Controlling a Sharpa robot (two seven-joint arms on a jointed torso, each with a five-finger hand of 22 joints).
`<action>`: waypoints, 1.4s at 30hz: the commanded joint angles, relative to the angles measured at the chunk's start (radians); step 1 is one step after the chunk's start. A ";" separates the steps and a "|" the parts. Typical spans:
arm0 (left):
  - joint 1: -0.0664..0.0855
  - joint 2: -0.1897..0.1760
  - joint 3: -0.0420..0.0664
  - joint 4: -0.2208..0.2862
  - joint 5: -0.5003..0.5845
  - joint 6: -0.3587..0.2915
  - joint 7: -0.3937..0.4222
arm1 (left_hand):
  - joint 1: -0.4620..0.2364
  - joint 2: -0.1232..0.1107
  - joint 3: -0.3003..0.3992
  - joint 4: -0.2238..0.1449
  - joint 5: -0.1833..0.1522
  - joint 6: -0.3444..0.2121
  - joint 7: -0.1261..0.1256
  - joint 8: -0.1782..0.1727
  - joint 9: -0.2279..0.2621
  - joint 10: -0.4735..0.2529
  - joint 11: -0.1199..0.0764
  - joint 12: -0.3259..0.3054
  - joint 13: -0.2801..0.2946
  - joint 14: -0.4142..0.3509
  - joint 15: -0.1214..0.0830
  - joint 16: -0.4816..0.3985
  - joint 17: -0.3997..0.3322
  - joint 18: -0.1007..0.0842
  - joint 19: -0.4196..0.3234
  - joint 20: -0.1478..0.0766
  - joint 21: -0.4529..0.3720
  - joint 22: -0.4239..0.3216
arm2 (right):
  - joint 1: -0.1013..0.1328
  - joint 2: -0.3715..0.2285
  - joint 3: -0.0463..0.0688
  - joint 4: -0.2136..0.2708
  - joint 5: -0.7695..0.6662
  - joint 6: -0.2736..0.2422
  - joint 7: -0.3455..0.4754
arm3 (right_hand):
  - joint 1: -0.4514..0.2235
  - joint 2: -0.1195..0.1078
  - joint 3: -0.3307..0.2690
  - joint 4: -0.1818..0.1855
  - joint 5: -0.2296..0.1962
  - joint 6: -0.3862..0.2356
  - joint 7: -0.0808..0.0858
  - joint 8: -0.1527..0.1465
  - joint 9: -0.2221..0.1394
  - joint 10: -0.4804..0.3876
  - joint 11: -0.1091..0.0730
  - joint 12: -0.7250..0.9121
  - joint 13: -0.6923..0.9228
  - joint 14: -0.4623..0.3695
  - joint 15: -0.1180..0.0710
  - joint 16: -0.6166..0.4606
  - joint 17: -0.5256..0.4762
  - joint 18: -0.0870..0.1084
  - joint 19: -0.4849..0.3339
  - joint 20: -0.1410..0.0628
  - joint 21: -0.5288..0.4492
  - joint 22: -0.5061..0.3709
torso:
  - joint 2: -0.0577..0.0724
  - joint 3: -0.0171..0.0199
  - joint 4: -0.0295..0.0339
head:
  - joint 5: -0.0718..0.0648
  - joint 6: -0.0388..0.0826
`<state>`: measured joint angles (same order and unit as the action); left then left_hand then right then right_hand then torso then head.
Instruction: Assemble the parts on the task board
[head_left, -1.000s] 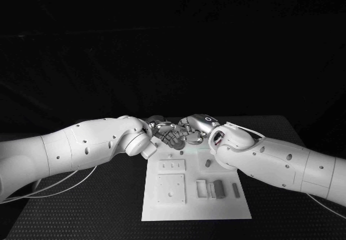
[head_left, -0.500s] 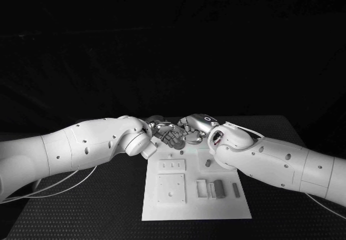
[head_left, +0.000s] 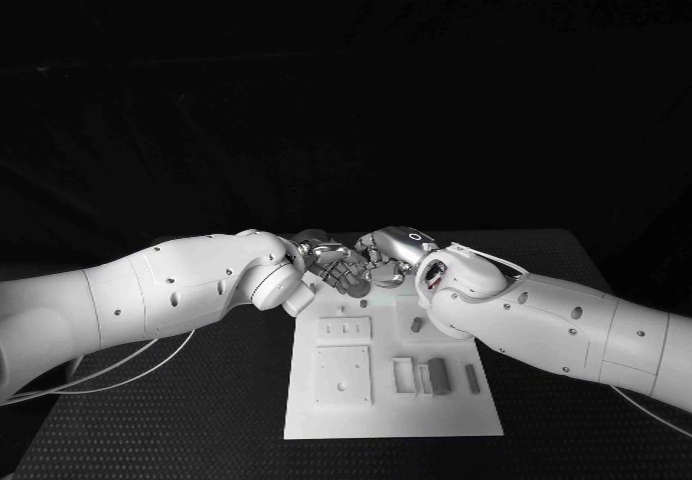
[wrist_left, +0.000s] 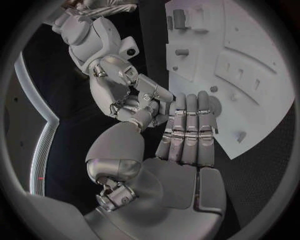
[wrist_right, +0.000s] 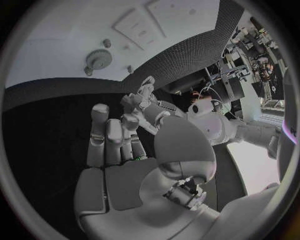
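Note:
The white task board (head_left: 389, 400) lies in the middle of the table, and its far end reaches under my hands. My left hand (head_left: 329, 264) and right hand (head_left: 392, 252) meet fingertip to fingertip just above that far end. In the left wrist view my left hand (wrist_left: 186, 137) keeps its fingers straight and side by side, thumb bent toward the curled fingers of the right hand (wrist_left: 119, 75). Whether a part sits between them is hidden. Grey parts (head_left: 437, 377) stand in the board's near right area, and another grey part (head_left: 417, 325) stands further back. A gear-shaped part (wrist_right: 97, 57) lies on the board (wrist_right: 56, 35).
Raised white plates (head_left: 343, 377) with holes take up the board's left side. Small pegs (wrist_left: 182, 51) stand up from the board (wrist_left: 256, 65). The black table (head_left: 173, 430) extends to both sides of the board. Both forearms flank the board's far half.

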<state>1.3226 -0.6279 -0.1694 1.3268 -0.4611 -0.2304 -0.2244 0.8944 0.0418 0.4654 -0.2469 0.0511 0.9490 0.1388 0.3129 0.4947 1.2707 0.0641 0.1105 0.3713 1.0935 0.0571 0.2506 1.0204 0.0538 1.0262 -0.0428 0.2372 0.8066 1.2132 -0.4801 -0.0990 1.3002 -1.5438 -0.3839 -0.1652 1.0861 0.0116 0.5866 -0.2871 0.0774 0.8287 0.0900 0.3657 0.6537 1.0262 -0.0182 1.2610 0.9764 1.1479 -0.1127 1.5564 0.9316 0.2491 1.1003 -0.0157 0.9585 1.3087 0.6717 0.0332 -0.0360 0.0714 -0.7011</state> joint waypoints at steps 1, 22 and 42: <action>0.003 0.008 0.003 0.005 0.010 0.001 0.022 | -0.013 -0.012 0.003 0.003 0.001 0.011 0.000 0.001 -0.001 0.010 0.000 0.001 0.003 0.006 -0.001 -0.005 0.002 0.002 0.009 0.001 -0.004 0.002 | -0.004 0.008 -0.002 0.009 -0.015 0.019 0.006 | 0.005 -0.006 -0.001 -0.005 0.003 0.223 -0.013 0.006 0.001 -0.016 -0.012 0.000 -0.002 0.021 -0.017 0.001 0.002 0.013 0.002 -0.007 0.006 0.017 | 0.000 0.0006 -0.0004 | 0.000 -0.002; 0.003 0.013 0.004 0.008 -0.001 -0.014 0.005 | 0.014 0.000 0.057 -0.023 0.006 0.036 -0.010 0.003 -0.003 0.026 -0.008 -0.003 0.025 0.018 -0.007 -0.015 0.017 -0.001 0.017 -0.005 -0.007 0.018 | -0.005 0.015 -0.002 0.007 -0.023 0.030 -0.003 | 0.005 -0.006 -0.001 -0.005 0.003 0.224 -0.014 0.005 0.002 -0.015 -0.013 0.000 -0.002 0.022 -0.017 0.000 0.001 0.013 0.003 -0.007 0.006 0.016 | 0.000 0.0006 -0.0005 | -0.002 -0.005; 0.003 0.006 0.004 0.009 -0.005 -0.025 0.013 | 0.028 0.061 0.108 -0.034 0.001 0.084 -0.031 0.022 0.007 0.067 -0.027 0.006 0.054 0.054 -0.023 -0.008 0.042 -0.005 0.045 -0.020 0.004 0.044 | -0.006 0.012 -0.004 -0.016 0.031 0.040 0.015 | -0.005 -0.040 -0.003 -0.004 0.003 0.198 -0.008 -0.016 0.002 -0.024 -0.007 -0.013 -0.005 -0.009 -0.014 -0.011 -0.042 0.013 -0.002 -0.004 -0.003 0.013 | 0.000 0.0006 -0.0001 | -0.003 -0.007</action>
<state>1.3216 -0.6241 -0.1695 1.3298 -0.4642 -0.2505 -0.2459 0.9224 0.0963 0.5691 -0.2790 0.0530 1.0146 0.1228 0.3284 0.4968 1.3312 0.0355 0.1105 0.4246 1.1381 0.0339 0.2391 1.0617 0.0384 1.0671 -0.0627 0.2371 0.8495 1.2115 -0.4725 -0.1000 1.2877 -1.5421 -0.3746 -0.1761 1.0805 -0.0227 0.5866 -0.2870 0.0766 0.8316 0.0870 0.3534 0.6574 1.0256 -0.0175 1.2532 0.9725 1.1452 -0.1218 1.5480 0.8920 0.2492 1.1056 -0.0180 0.9585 1.3087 0.6715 0.0339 -0.0362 0.0688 -0.7075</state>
